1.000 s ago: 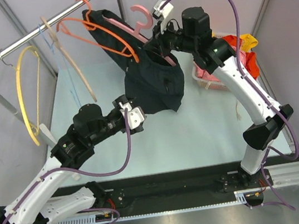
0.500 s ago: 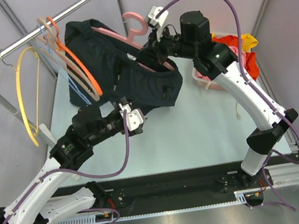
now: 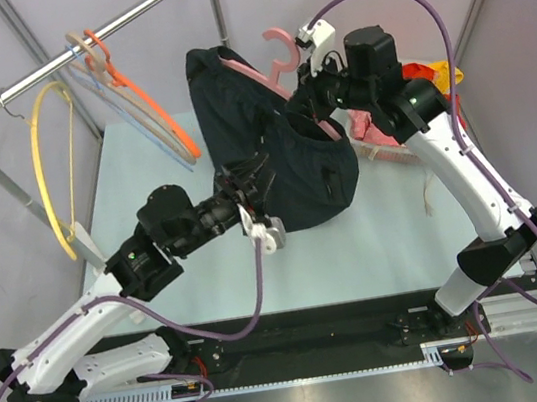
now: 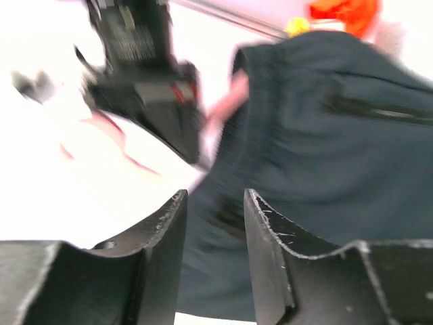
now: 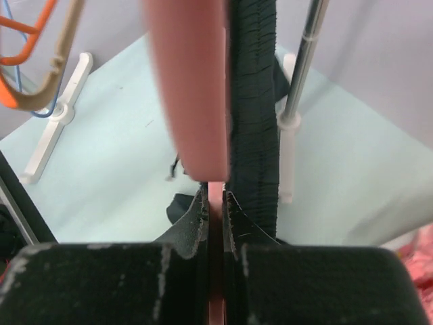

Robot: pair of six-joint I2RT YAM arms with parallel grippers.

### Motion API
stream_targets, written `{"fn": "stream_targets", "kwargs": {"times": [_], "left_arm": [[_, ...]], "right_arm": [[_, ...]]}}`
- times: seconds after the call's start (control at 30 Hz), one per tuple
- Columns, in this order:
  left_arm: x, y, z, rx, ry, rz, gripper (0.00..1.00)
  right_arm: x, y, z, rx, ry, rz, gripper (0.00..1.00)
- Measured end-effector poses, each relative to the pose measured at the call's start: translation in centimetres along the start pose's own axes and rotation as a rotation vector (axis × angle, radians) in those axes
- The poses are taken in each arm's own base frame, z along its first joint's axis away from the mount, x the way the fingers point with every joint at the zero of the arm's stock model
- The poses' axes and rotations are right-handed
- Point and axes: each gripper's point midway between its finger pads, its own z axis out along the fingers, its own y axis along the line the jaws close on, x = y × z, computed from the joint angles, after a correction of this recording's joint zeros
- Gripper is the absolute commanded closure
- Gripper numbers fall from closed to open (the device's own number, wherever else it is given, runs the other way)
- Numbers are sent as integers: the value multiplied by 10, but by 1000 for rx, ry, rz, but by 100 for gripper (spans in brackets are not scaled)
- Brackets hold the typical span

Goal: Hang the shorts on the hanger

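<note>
At the far left a yellow hanger (image 3: 50, 173) hangs from the rail (image 3: 75, 53), with a beige hanger (image 3: 123, 106) and an orange hanger (image 3: 155, 107) further right along it. The left gripper (image 3: 250, 192) reaches to the left edge of the shorts (image 3: 299, 171), its jaws a moderate gap apart with dark fabric showing, blurred, just beyond them. The shorts hang in a bundle above the middle of the table (image 3: 385, 239), draped over the hanger (image 3: 278, 50), whose hook rises at their far right. The right gripper (image 5: 215, 203) is clamped on the hanger's pink bar, the ribbed waistband just beside it. A red-orange garment (image 3: 441, 84) lies far right.
</note>
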Motion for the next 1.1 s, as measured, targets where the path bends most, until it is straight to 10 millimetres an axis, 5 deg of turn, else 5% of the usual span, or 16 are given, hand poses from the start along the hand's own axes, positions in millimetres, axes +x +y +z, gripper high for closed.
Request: {"fn": "stream_targets", "kwargs": {"times": [0.23,0.47,1.1], "left_arm": [[-28,4,39,-79,-29,429,55],[-26,-8,59,-65,32,670,53],[-2,-31,86,39,145,834,48]], "right_arm": [[16,9,6,107,44,99,100],[17,16,7,151,42,149,100],[21,39,5,132,48,155,100]]}}
